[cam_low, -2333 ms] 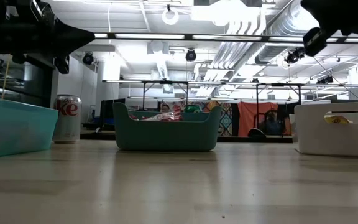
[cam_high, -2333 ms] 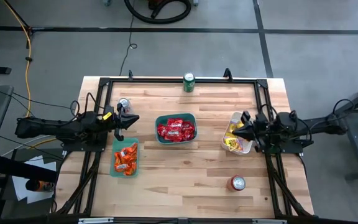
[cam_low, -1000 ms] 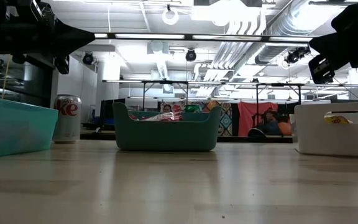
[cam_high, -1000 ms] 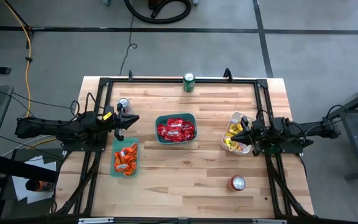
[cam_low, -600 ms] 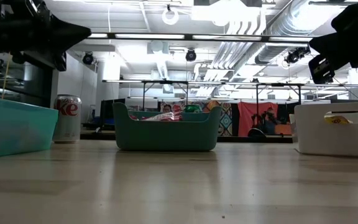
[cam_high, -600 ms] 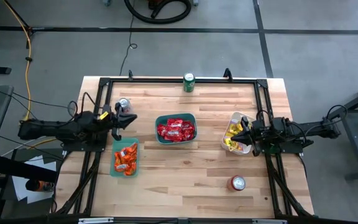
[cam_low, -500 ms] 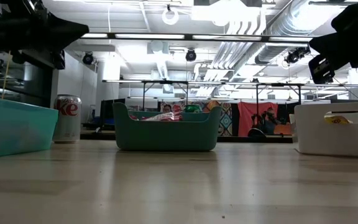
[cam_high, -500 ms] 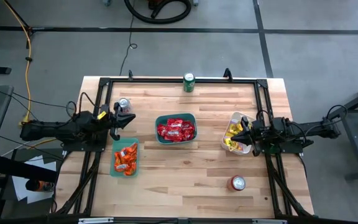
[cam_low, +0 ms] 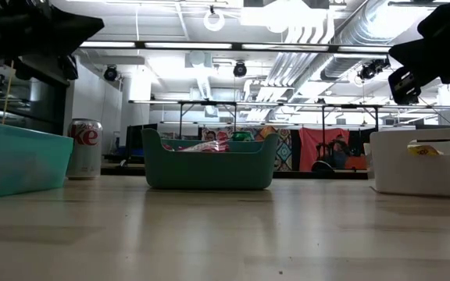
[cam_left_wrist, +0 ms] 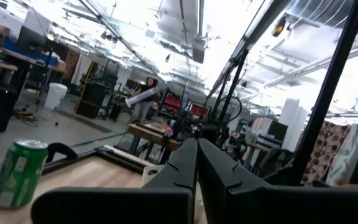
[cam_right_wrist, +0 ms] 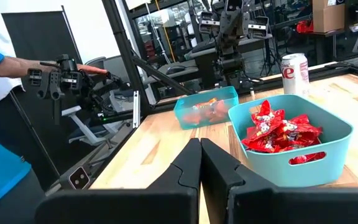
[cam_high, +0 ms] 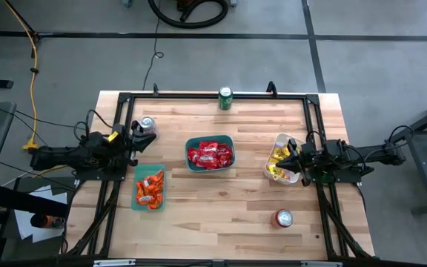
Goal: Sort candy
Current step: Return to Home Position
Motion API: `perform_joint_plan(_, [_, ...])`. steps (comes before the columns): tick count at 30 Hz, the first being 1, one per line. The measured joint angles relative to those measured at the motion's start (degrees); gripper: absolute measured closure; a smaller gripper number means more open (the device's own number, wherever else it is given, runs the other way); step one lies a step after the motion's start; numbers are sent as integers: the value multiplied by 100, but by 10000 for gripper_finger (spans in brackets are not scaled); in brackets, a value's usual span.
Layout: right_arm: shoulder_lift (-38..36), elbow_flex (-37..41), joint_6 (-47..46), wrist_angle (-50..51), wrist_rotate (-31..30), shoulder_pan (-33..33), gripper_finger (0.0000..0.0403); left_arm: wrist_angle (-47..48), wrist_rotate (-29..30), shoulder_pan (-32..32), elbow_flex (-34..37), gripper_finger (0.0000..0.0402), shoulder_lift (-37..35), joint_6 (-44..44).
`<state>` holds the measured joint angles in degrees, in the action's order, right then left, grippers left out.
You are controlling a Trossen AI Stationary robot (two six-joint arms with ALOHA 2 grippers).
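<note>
teal bin (cam_low: 14, 160) cut off, white bin (cam_low: 424, 173) cropped

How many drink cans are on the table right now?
3. In the high view, a green can stands at the middle of the table's top edge, a silver can on the left side, and a red can toward the bottom right. None appears hidden.

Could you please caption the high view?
Sorted by colour: red candy in green bin, orange candy in teal bin, yellow candy in white bin; left gripper, right gripper shut.
</note>
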<state>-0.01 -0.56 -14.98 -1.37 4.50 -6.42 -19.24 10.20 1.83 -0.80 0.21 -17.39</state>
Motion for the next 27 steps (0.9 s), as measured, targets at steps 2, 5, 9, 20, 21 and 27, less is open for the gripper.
perform_joint_plan(2, [0, 0, 0, 0, 1, 0, 402, 1, 1, -3, 1, 400, -2, 0])
perform_joint_plan(5, [0, 0, 0, -2, 1, 0, 402, 65, 2, -3, 7, 400, 0, 0])
perform_joint_plan(9, [0, 0, 2, -6, 1, 1, 402, 63, 2, -3, 7, 400, -2, 0])
perform_joint_plan(20, [83, 2, 0, -11, 1, 0, 402, 182, 0, -77, 14, 401, 55, -2])
perform_joint_plan(21, [83, 2, 1, -12, 1, 1, 402, 165, 1, -77, 14, 401, 55, -1])
perform_joint_plan(27, [83, 2, 0, -13, 1, 0, 402, 192, 2, -77, 14, 401, 52, -2])
